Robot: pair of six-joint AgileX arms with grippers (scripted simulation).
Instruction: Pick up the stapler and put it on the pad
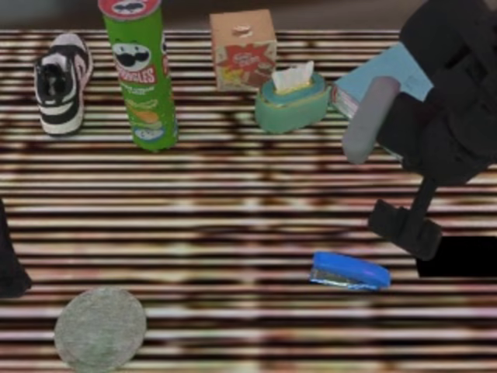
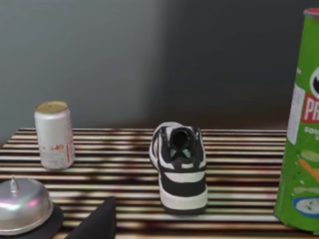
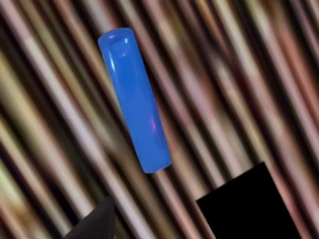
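The bright-blue stapler [image 1: 349, 270] lies flat on the striped table at the right, its length running left to right. In the right wrist view the stapler [image 3: 134, 99] is seen from above. The black pad [image 1: 458, 256] lies just right of it, at the table's right edge, partly under my right arm; the pad [image 3: 249, 204] also shows in the right wrist view. My right gripper [image 1: 404, 229] hovers open a little behind the stapler, between it and the pad, holding nothing. One of its fingertips [image 3: 97, 221] shows. My left gripper [image 1: 9, 268] is parked at the left edge, open.
Along the back stand a black-and-white shoe [image 1: 60, 81], a green Pringles can [image 1: 144, 74], a cardboard box [image 1: 242, 48], a green tissue box [image 1: 292, 99] and a teal book [image 1: 373, 78]. A grey speckled disc [image 1: 99, 329] lies front left. A soda can [image 2: 54, 134] and bell [image 2: 22, 204] sit near the left arm.
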